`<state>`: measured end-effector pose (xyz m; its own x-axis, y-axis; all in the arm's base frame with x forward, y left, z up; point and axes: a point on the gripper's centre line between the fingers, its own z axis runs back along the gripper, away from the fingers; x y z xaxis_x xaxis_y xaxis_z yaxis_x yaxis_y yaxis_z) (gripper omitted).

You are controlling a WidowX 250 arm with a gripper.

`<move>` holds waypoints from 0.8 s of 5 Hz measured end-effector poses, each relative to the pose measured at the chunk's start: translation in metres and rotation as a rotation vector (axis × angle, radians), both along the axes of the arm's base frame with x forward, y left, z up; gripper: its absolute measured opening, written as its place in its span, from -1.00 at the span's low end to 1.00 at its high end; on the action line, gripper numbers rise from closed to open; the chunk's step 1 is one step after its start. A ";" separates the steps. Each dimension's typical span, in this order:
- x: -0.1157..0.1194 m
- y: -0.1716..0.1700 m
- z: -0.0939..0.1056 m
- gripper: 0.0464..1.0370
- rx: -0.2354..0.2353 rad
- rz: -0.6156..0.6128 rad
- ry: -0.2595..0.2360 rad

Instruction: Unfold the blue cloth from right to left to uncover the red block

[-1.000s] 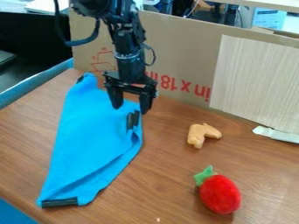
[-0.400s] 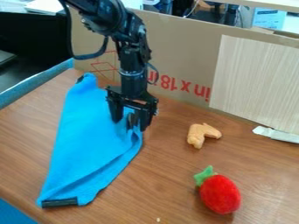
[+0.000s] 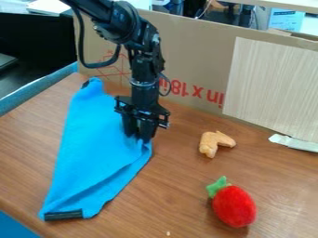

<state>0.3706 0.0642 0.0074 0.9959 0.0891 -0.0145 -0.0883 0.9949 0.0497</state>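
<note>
Gripper (image 3: pixel 139 138) pinching blue cloth (image 3: pixel 90 144) at its right edge, on table (image 3: pixel 177 200).
Fingers close together, pointing down, fabric bunched between; exact grip depth hidden. A good hold here likely needs a real fold between the pads, not just the rim, plus light downward pressure so the tips don't scrape wood; any pull best slow and even, since thin, limp fabric could slip or crease. Cloth: matte, soft, long slanted shape, loose folds along lower right side, stiff-looking black strip (image 3: pixel 63 215) at near end. Right of it: tan toy (image 3: pixel 215 143), bent, smooth-looking; plush strawberry (image 3: pixel 234 206), red, rounded, fuzzy, green top. Table brown wood grain; flat cardboard (image 3: pixel 192 56) upright behind.
</note>
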 end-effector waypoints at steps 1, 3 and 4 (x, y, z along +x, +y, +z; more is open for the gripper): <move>0.000 -0.002 0.001 -0.59 -0.013 -0.018 0.005; 0.000 -0.010 0.037 -0.96 -0.095 -0.062 -0.048; -0.008 0.007 0.056 -0.96 -0.147 -0.016 -0.072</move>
<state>0.3628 0.0714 0.0635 0.9961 0.0755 0.0450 -0.0706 0.9922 -0.1026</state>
